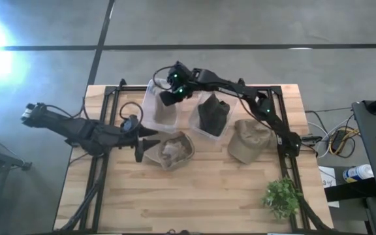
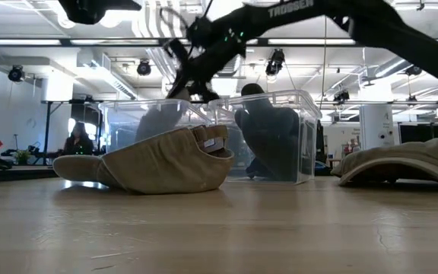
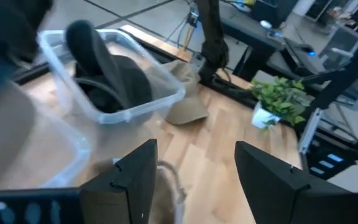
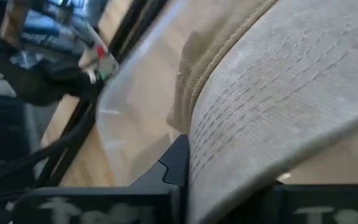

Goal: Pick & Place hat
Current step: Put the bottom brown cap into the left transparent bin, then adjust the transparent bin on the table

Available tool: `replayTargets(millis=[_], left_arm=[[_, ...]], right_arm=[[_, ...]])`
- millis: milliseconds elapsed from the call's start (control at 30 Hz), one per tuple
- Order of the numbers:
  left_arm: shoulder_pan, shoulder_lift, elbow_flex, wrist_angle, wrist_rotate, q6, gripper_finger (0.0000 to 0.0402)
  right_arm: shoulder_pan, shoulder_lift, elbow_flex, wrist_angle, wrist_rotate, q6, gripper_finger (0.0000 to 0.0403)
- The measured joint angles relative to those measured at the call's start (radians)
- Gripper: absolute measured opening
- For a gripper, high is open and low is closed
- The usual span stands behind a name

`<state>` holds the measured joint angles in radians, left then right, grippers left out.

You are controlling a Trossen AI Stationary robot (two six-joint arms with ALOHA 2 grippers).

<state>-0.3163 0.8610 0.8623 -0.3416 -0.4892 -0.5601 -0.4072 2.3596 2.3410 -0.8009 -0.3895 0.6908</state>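
Observation:
Two clear bins stand at the table's far middle. The left bin (image 1: 150,98) has a pale beige hat (image 1: 162,115) in it, and my right gripper (image 1: 172,96) reaches over its far edge, shut on that hat. The right bin (image 1: 198,127) holds a dark hat (image 1: 214,112). A tan hat (image 1: 173,150) lies on the table in front of the bins, another tan hat (image 1: 248,140) to its right. My left gripper (image 1: 143,147) is open, level, high above the left part of the nearer tan hat (image 2: 158,160). My right gripper holds the pale beige hat by its stitched brim (image 4: 260,124), pinched between the two fingers (image 4: 174,167). It comes slanting down from above over the left bin. In the low view the hat (image 2: 162,122) hangs below the gripper (image 2: 192,85) inside the bin.
A small potted plant (image 1: 282,197) stands at the table's near right corner. Black frame rails run along the left (image 1: 96,163) and right (image 1: 286,163) sides of the table. Bare wood lies along the near edge (image 1: 194,202).

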Motion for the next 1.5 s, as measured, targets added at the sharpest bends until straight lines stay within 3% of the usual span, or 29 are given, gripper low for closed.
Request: replayTargets(millis=[233,533,800,933,1033,1233,1333,1500], left_arm=[[0.050,-0.099,0.000,-0.153,0.024,0.003,0.0209],[0.113,-0.128,-0.001,-0.207,0.065,0.065,0.0209],[0.147,-0.128,-0.076,-0.314,0.223,0.035,0.0209],[0.147,-0.127,-0.212,-0.222,0.325,0.042,0.0209],[0.147,-0.117,-0.339,-0.090,0.328,0.073,0.0209],[0.149,-0.063,-0.562,0.202,0.312,0.043,0.0209],[0.149,-0.032,-0.626,0.237,0.263,-0.035,0.0209],[0.149,0.012,-0.688,0.284,0.265,-0.196,0.0209]], right_arm=[[0.007,0.024,-0.006,-0.022,0.039,0.004,0.0043],[0.016,-0.057,-0.004,-0.135,0.179,-0.016,0.0135],[0.134,-0.212,0.000,-0.239,0.285,-0.290,0.0179],[0.244,-0.239,-0.006,-0.356,0.292,-0.482,0.0180],[0.321,-0.233,-0.007,-0.407,0.287,-0.512,0.0180],[0.397,-0.176,-0.061,-0.408,0.281,-0.485,0.0172],[0.407,-0.145,-0.128,-0.352,0.280,-0.424,0.0165],[0.404,-0.107,-0.232,-0.178,0.281,-0.309,0.0154]])
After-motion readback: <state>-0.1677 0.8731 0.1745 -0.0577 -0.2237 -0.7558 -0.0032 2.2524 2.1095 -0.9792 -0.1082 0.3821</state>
